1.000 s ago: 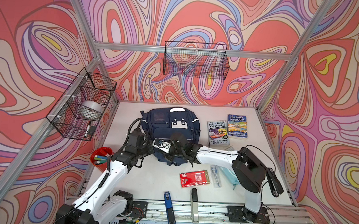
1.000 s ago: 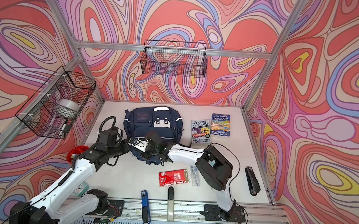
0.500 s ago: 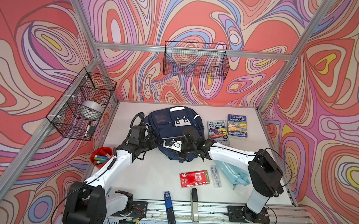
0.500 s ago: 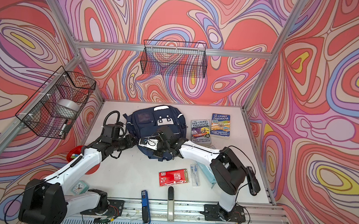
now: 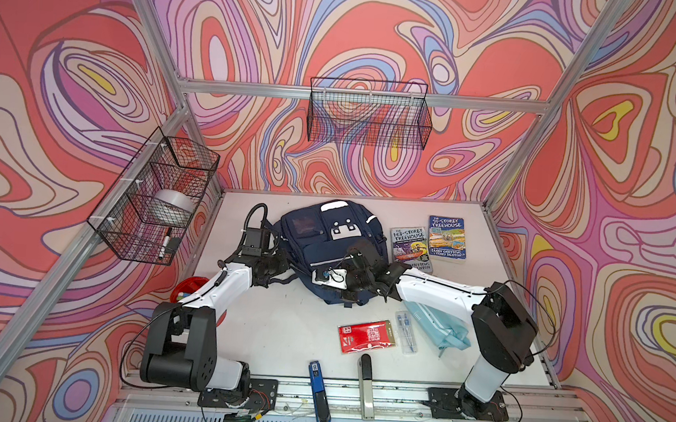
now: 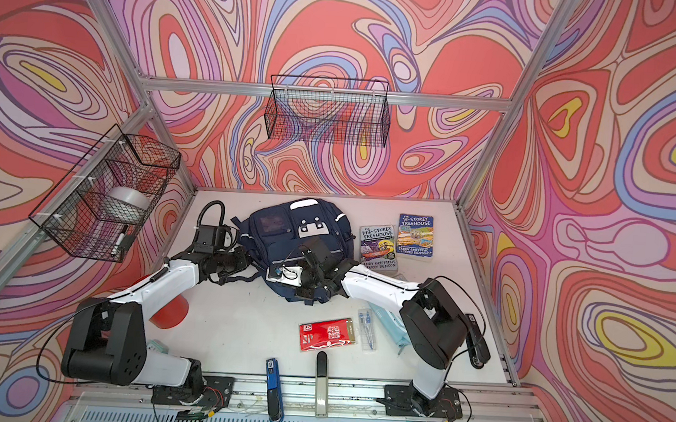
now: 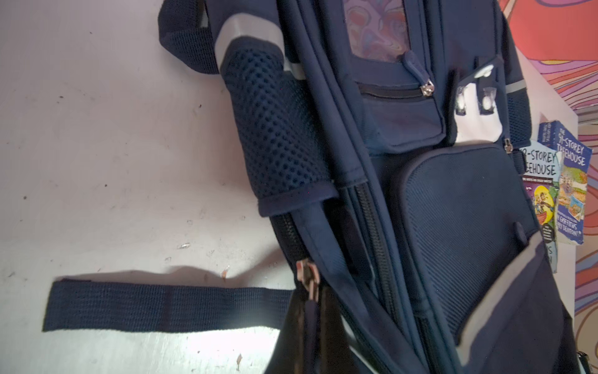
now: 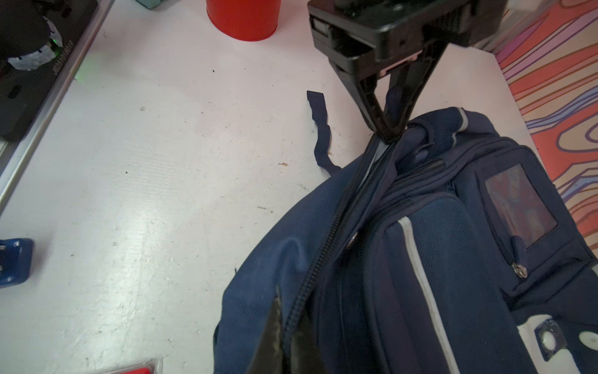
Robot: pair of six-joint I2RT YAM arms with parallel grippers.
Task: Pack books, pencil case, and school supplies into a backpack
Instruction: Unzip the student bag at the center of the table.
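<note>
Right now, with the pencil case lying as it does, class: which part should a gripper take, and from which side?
Take the pencil case across its narrow width, coming down from above, probably near its rumpled near end. The soft fabric should bunch between the jaws, and in both top views its far end is covered by the right arm.

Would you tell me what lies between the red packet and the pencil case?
The clear pack of blue pens lies there, in both top views.

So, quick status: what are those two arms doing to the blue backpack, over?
Left pincer shut on pull tab of backpack's main zip; right pincer shut on fabric beside it. Books on table, unpacked. Right arm overhangs pencil case.
</note>
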